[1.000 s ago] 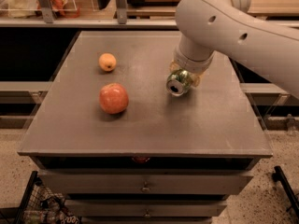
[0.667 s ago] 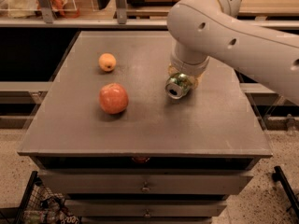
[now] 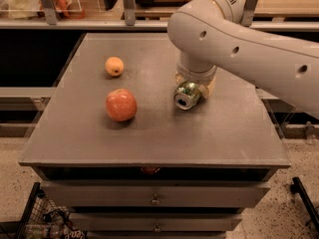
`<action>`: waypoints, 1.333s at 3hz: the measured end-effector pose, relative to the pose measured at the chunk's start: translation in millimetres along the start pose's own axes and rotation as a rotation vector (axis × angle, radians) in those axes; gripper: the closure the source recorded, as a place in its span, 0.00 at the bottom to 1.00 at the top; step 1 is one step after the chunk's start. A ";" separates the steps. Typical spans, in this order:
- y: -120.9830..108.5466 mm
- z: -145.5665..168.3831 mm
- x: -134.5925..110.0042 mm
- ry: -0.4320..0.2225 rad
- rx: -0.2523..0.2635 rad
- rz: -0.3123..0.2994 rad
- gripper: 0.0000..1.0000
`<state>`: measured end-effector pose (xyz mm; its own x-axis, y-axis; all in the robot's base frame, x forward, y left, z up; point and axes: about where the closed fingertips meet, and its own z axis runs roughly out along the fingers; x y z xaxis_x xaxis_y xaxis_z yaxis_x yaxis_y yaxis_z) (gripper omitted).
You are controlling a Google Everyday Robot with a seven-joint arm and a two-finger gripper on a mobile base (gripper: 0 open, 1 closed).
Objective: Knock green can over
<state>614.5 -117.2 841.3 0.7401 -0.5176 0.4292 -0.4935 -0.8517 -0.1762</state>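
The green can [image 3: 186, 95] lies tipped on its side on the grey table top [image 3: 149, 133], right of centre, its silver top rim facing the front. My gripper [image 3: 195, 81] is directly above and behind the can, mostly hidden by the white arm's wrist; it touches or nearly touches the can.
A red apple [image 3: 121, 105] sits left of the can. A small orange fruit [image 3: 114, 66] sits further back left. The white arm [image 3: 249, 44] reaches in from the right. Drawers [image 3: 154, 198] are below the table front. Shelving stands behind.
The arm has swung left over the can, and the can has shifted slightly left while lying on its side.
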 end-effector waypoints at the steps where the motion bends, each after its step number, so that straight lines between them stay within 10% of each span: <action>1: -0.2 0.4 -2.3 0.000 -0.013 -0.007 0.00; 4: 4.5 -16.6 18.1 -0.166 -0.032 0.148 0.00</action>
<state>618.2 -129.0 863.0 0.7227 -0.6450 0.2484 -0.6142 -0.7641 -0.1971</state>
